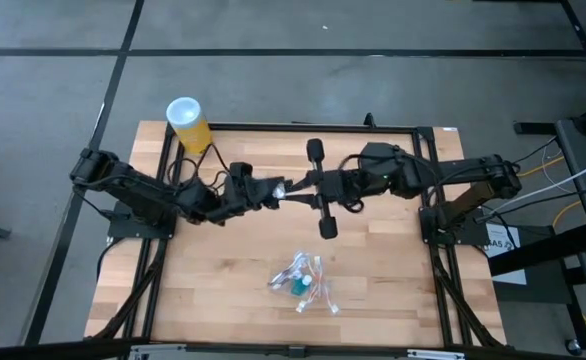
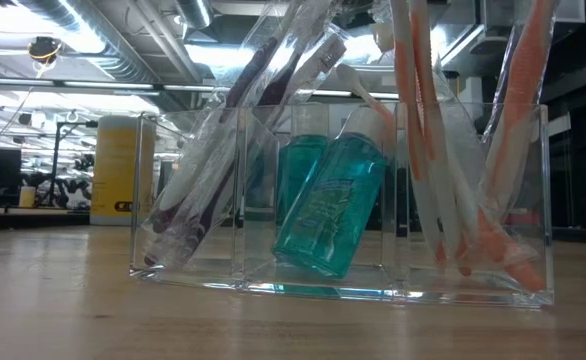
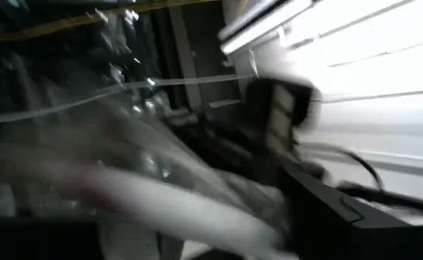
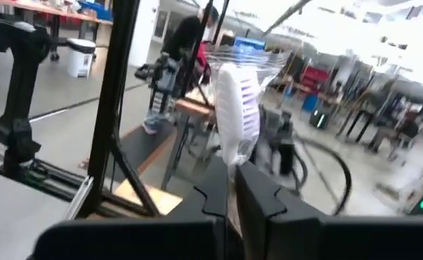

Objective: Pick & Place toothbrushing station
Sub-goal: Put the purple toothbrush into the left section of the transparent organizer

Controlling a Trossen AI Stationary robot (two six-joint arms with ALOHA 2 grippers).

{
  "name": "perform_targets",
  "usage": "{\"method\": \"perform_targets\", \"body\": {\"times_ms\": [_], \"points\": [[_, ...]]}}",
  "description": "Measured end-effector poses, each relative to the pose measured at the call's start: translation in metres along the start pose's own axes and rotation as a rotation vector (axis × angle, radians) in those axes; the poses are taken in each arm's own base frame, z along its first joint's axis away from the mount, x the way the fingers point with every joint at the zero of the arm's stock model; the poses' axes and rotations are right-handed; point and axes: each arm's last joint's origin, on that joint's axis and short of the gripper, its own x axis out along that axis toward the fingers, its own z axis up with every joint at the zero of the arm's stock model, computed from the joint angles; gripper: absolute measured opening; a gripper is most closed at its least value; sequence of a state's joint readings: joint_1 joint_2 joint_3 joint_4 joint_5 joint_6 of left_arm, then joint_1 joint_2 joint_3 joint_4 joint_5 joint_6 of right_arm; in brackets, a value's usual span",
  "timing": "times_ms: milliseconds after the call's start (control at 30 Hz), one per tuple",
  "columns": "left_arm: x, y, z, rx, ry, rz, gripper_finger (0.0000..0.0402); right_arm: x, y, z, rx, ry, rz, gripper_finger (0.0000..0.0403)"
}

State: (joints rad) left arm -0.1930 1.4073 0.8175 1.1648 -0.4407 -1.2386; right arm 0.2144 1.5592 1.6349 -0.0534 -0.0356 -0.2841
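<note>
Above the middle of the table (image 1: 223,300), a wrapped toothbrush (image 4: 238,108) is clamped between the closed fingers of the right gripper (image 4: 229,189). The left gripper (image 1: 273,190) is met tip to tip with it, fingers spread. The holder (image 2: 533,280), with brushes (image 2: 423,150) and a teal tube (image 2: 333,200), stands nearer the front edge.

Two matte black jointed arms (image 1: 143,195), each with black T-shaped gripper bars and dark trailing cables
</note>
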Motion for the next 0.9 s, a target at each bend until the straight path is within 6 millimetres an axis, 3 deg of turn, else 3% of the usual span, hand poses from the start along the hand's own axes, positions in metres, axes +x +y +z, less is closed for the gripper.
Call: {"method": "perform_targets", "body": {"times_ms": [133,300,500,667,900], "points": [[0.004,0.004,0.011,0.034,-0.061,0.010,0.0217,-0.002,0.002,0.010,-0.029,-0.072,-0.019,0.0011],[0.007,0.005,0.031,0.123,-0.087,-0.004,0.0224,-0.006,0.004,0.017,-0.036,-0.106,-0.031,0.0010],[-0.010,0.013,0.068,0.252,-0.065,0.000,0.0224,-0.008,0.018,0.017,0.041,-0.054,0.013,0.0010],[-0.033,0.000,0.093,0.290,0.012,-0.072,0.0222,-0.007,0.041,0.005,0.136,0.096,0.102,0.0010],[-0.058,-0.039,0.102,0.422,0.037,-0.061,0.0194,0.008,0.061,-0.024,0.304,0.102,0.270,0.0010]]}}
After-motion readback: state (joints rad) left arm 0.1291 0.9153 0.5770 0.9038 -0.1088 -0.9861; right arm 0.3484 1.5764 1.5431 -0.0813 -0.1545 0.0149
